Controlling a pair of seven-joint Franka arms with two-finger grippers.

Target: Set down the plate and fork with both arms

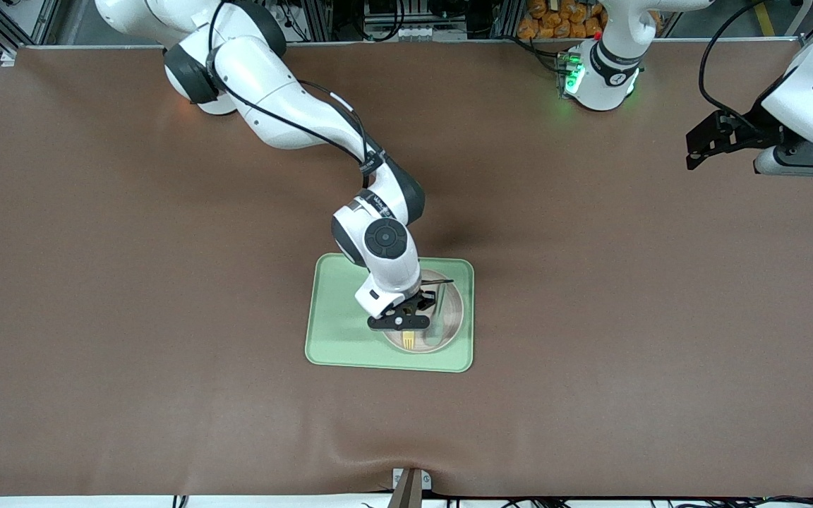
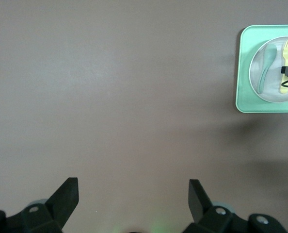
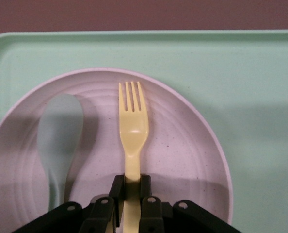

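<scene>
Right wrist view shows the rectangular pale green tray [image 3: 241,77] carrying the round, speckled off-white plate [image 3: 183,145]; on the plate lie the yellow plastic fork [image 3: 132,124] and a pale green spoon [image 3: 59,136]. The right gripper [image 3: 130,187] pinches the fork's handle. The left gripper [image 2: 133,194] waits spread wide above the brown table [image 2: 110,97]

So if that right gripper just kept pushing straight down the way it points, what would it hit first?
The right gripper is shut on the fork, which lies on the plate beside the spoon. Going straight down, its fingertips would probably meet the plate first, then the tray beneath. The gap left is hard to judge.
</scene>
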